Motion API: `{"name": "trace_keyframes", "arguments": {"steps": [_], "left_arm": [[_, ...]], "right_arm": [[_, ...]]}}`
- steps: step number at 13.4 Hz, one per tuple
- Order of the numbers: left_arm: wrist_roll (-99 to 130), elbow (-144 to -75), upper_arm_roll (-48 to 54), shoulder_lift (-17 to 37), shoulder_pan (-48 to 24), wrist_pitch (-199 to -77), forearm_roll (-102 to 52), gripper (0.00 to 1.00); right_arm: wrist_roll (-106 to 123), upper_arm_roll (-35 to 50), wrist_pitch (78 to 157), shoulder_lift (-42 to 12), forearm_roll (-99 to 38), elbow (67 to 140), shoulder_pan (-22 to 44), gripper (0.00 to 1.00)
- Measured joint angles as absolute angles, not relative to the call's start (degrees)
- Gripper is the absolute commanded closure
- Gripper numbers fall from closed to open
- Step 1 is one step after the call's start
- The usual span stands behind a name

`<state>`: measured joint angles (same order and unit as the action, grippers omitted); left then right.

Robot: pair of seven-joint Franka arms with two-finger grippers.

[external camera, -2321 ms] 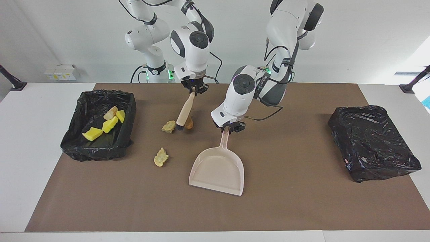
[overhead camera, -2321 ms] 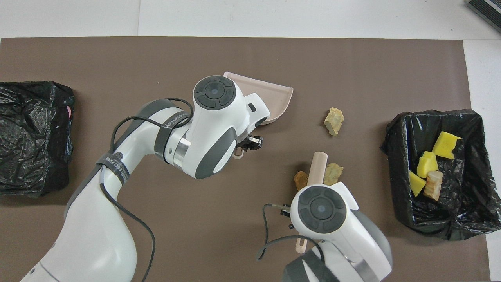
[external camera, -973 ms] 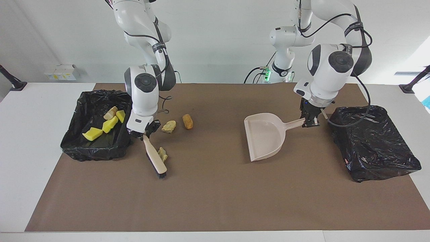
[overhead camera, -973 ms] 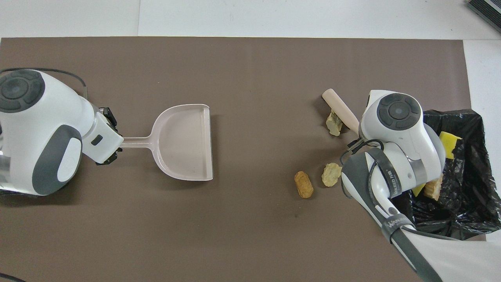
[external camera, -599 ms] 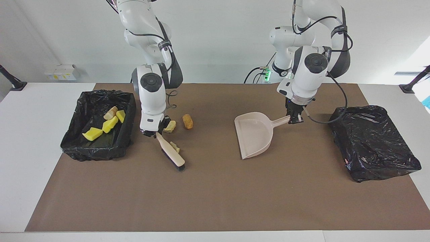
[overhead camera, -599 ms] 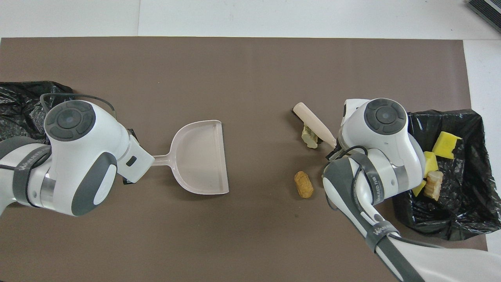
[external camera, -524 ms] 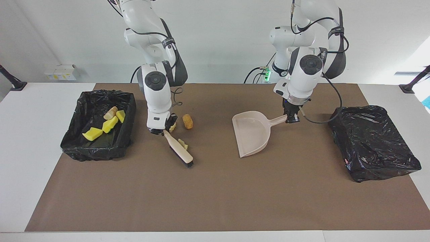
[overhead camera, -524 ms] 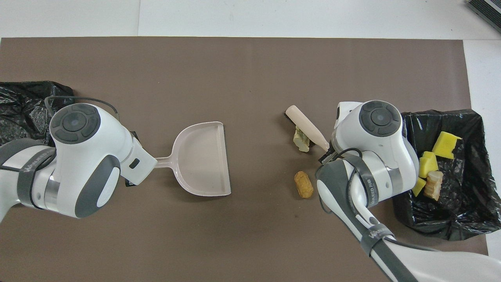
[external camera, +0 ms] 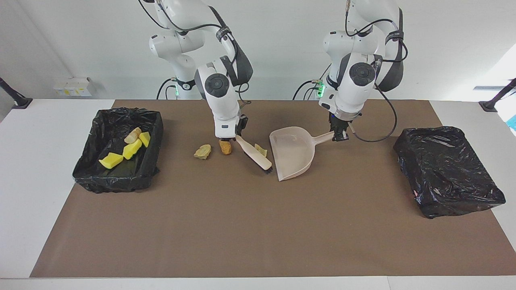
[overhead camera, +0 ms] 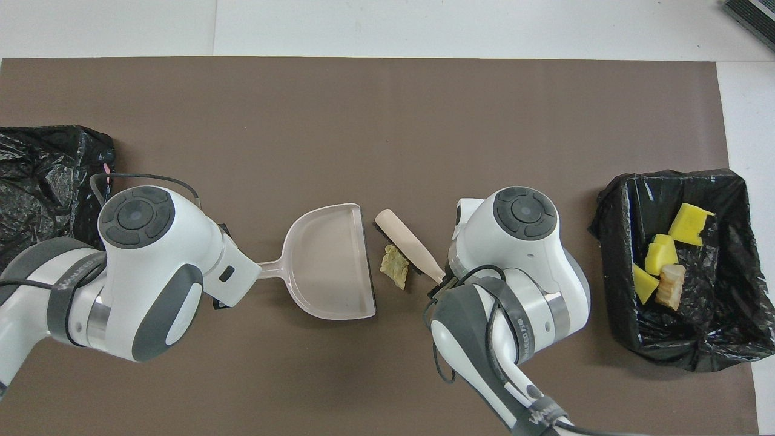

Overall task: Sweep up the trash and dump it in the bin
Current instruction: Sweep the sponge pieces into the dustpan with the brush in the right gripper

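**Brush and dustpan meet mid-table, one tan lump caught between them**

Over the last second I have brought the two tools together. A second ago the brush was working beside the bin at the right arm's end and the dustpan stood well apart, toward the left arm's end; now they almost touch at the middle of the mat.

My right gripper (external camera: 235, 136) is clamped on the handle of the brush (external camera: 254, 153), whose bristled end is down on the mat just beside the open mouth of the dustpan (external camera: 293, 155). My left gripper (external camera: 338, 135) is closed on the dustpan's handle, and the pan lies flat with its mouth turned toward the brush.

The pale tan lump (overhead camera: 395, 270) has travelled with the brush the whole way and now lies between the brush and the pan's lip, close to the lip but not yet inside; the pan is empty.

Two more pieces have stayed where they were: an orange-brown lump (external camera: 225, 147) under the right gripper and another tan lump (external camera: 202, 151) beside it, toward the bin. Four pieces, three yellow and one tan, already lie in the open bin (external camera: 150, 121).

I judge one short push will load this lump. Two sweeps then remain before dumping.
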<state>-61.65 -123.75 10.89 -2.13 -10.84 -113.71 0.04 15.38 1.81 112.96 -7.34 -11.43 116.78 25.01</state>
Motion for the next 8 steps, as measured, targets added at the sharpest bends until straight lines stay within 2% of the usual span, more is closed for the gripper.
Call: {"name": "trace_keyframes", "arguments": {"steps": [4,6,8], "left_arm": [[-60.35,-124.53,10.89,-2.15,-11.25,-114.71,-0.07,1.00],[-57.31,-125.33,10.92,-2.15,-12.25,-116.23,-0.36,1.00],[-54.74,-125.65,10.96,-2.15,-13.67,-117.38,-0.64,1.00]], "right_arm": [[3.41,0.62,103.55,-2.98,-11.74,115.67,22.72,1.00],[-0.80,0.34,99.36,0.00,-11.66,115.64,18.60,1.00],[-5.19,0.16,98.55,1.17,-11.11,116.45,13.33,1.00]]}}
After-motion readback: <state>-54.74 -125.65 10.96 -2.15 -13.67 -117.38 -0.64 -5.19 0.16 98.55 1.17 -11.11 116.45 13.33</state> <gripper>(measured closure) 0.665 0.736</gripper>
